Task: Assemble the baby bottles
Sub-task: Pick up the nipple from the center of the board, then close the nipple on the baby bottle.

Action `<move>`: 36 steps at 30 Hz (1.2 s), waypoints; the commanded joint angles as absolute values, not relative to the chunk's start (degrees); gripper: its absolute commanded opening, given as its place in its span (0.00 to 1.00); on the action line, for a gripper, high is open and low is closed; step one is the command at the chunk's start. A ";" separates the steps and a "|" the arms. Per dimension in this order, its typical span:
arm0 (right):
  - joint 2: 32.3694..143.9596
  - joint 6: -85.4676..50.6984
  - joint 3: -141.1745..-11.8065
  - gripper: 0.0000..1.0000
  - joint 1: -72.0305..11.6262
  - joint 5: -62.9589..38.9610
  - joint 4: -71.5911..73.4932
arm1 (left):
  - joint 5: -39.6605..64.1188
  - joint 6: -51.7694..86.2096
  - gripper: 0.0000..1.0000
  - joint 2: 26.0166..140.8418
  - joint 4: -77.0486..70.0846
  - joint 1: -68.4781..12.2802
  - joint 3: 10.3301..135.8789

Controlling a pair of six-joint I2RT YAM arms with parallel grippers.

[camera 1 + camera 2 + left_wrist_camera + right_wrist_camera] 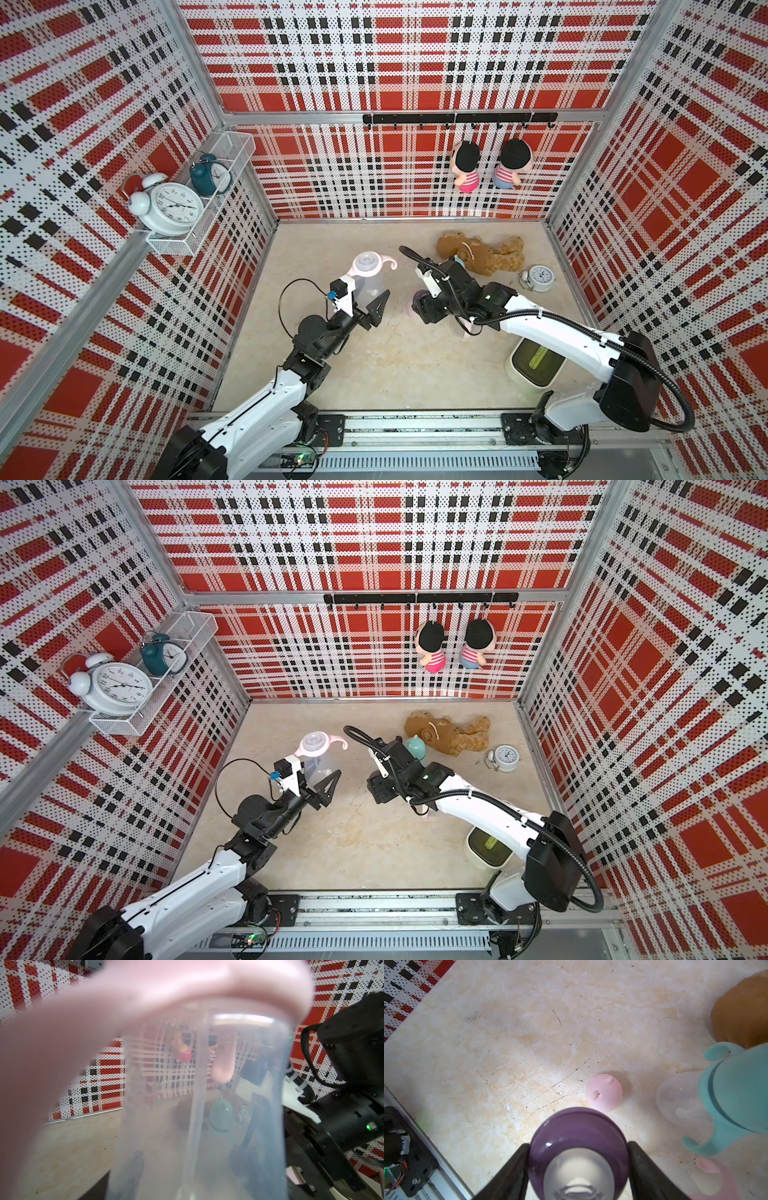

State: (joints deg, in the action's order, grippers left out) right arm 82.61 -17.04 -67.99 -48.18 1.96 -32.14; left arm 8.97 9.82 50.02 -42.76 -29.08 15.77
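Sitting high on the left wall, a wire shelf point(172, 246) carries a big white alarm clock point(170, 208) with a dark teal alarm clock point(208, 178) behind it.

Right of that, over the pale surface point(374, 374), the left tool point(369, 296) is closed on a clear bottle point(371, 282). The bottle stands upright between the fingers, and a pink handle ring point(388, 262) circles its neck. In the left wrist view the bottle fills the middle, blurred. Whether its base touches the surface I cannot tell.

Next comes the right tool point(578, 1146), pointed down at the surface. It grips a purple teat collar point(577, 1126) from both sides, with the clear teat point(579, 1167) showing inside it. Just beyond the collar, an eared pink cap point(604, 1093) lies on the surface, apart from the tool.

Further right, a teal bottle point(415, 748) stands upright near the right wrist, its domed cap on and its curved teal handles out to the sides. A pink piece point(469, 330) peeks from under the right forearm, too hidden to name.

Beside the teal bottle, a brown plush toy point(482, 253) lies on its side. Above it on the back wall, two dolls point(467, 168) hang from a black hook rail point(457, 118). A small alarm clock point(540, 278) lies just right of the plush. A white container point(536, 361) with something green inside sits partly under the right arm.
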 commanded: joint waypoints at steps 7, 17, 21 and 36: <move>80.13 -15.30 -69.40 0.58 -47.65 -0.42 -35.93 | 10.55 9.34 0.00 51.06 -46.96 -29.08 15.96; 76.38 -11.87 -77.81 0.58 -44.71 -5.50 -39.59 | 17.90 6.01 0.00 53.64 -56.44 -29.12 10.55; 77.22 -11.19 -83.96 0.57 -44.12 -7.76 -41.86 | 18.82 3.86 0.00 55.44 -59.01 -30.65 9.43; 85.43 -10.98 -91.35 0.55 -43.95 -16.90 -46.36 | 15.38 -1.36 0.00 56.97 -60.73 -35.77 9.10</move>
State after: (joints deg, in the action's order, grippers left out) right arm 84.79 -11.81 -92.31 -44.27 -14.06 -43.90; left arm 16.01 0.01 57.08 -57.52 -35.46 9.02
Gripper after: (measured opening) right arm 0.705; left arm 0.809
